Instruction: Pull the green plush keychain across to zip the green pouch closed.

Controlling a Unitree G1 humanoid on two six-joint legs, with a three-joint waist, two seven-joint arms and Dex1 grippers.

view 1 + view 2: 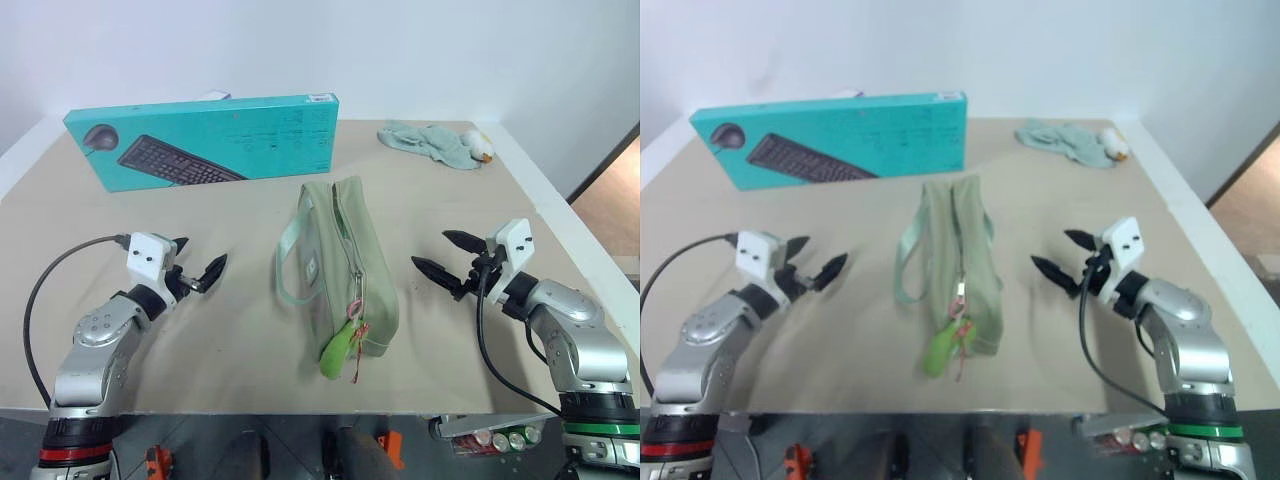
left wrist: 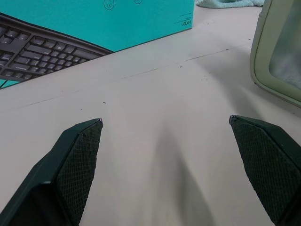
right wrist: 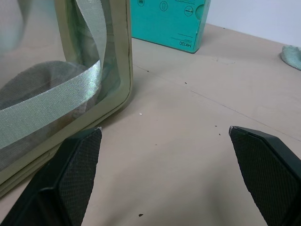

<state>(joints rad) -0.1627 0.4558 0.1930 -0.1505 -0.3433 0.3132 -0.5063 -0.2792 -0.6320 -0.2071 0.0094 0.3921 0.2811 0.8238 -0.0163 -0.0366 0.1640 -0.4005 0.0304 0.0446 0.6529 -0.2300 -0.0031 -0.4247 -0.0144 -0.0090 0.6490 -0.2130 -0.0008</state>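
We see one green pouch [image 1: 340,262] at the table's middle, one green plush keychain [image 1: 338,350] hanging at its near end. The left gripper [image 1: 198,262] and right gripper [image 1: 441,255], fingers spread, touch nothing. The pouch's inside is hidden.

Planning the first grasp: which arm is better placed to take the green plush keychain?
Probably the right. The green plush keychain hangs at the near end of the green pouch, slightly nearer the open right gripper than the open left gripper. The margin is small.
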